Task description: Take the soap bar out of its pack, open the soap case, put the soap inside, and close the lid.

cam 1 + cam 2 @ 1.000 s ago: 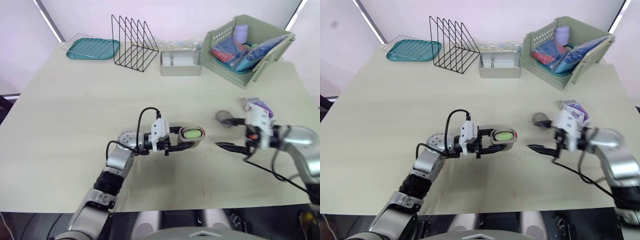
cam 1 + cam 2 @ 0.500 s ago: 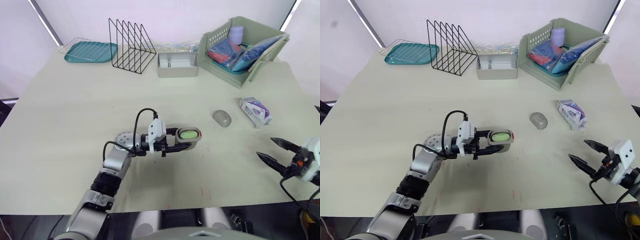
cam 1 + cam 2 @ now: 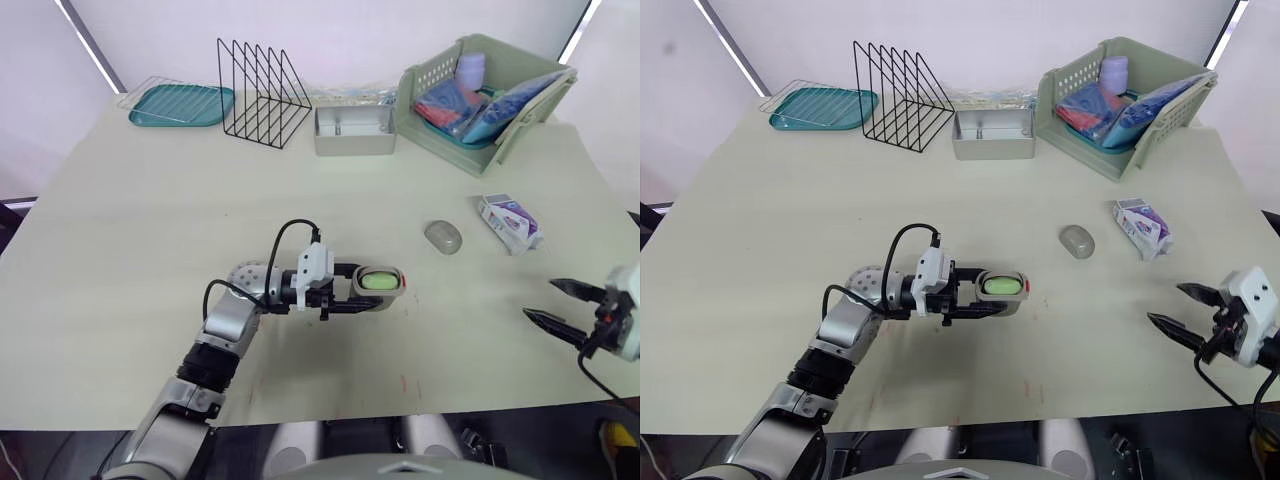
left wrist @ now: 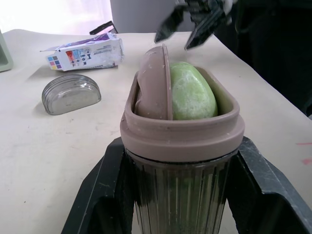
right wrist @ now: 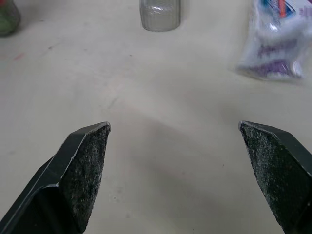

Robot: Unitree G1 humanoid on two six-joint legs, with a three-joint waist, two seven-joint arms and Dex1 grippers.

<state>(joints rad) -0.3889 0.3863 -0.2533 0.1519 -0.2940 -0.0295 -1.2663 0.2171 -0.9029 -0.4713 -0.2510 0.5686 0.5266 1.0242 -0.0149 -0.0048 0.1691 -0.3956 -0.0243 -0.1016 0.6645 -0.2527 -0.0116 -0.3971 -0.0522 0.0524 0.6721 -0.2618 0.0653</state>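
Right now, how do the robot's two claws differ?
The left gripper is shut on the soap case, with green soap inside; the right gripper is open and holds nothing. The left is near the middle of the table; the right is by its right edge. Both are black and two-fingered.

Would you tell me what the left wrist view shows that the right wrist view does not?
Left wrist view, not the right: the green soap bar sitting in the open soap case beside a tilted brown insert, the left gripper shut on the case. Right wrist view, not the left: the stretch of table between the wide-open fingers of the right gripper. Both: the clear lid lying off the case, the soap pack near it, the right gripper, and a sliver of the case.
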